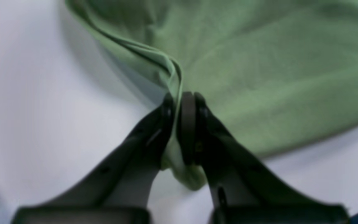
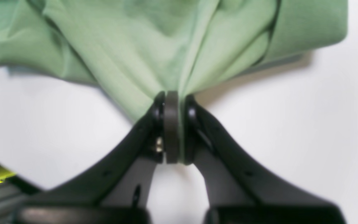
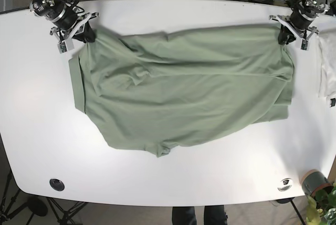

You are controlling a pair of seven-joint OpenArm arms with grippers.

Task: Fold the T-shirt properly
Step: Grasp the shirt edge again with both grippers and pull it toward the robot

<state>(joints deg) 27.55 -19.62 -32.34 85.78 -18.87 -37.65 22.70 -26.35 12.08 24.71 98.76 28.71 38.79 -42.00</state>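
A green T-shirt (image 3: 184, 91) lies spread and wrinkled across the white table (image 3: 173, 177), stretched between both arms. My left gripper (image 1: 177, 105) is shut on a bunched edge of the T-shirt (image 1: 259, 77), with a fold of cloth hanging below its fingertips. In the base view the left gripper (image 3: 286, 37) holds the far right corner. My right gripper (image 2: 174, 104) is shut on gathered fabric of the T-shirt (image 2: 154, 46), and in the base view this right gripper (image 3: 88, 36) pinches the far left corner.
A white cloth (image 3: 328, 70) lies at the table's right edge. A small round cap (image 3: 56, 184) and a metal disc (image 3: 285, 183) sit near the front edge. A potted plant (image 3: 317, 191) stands off the front right corner.
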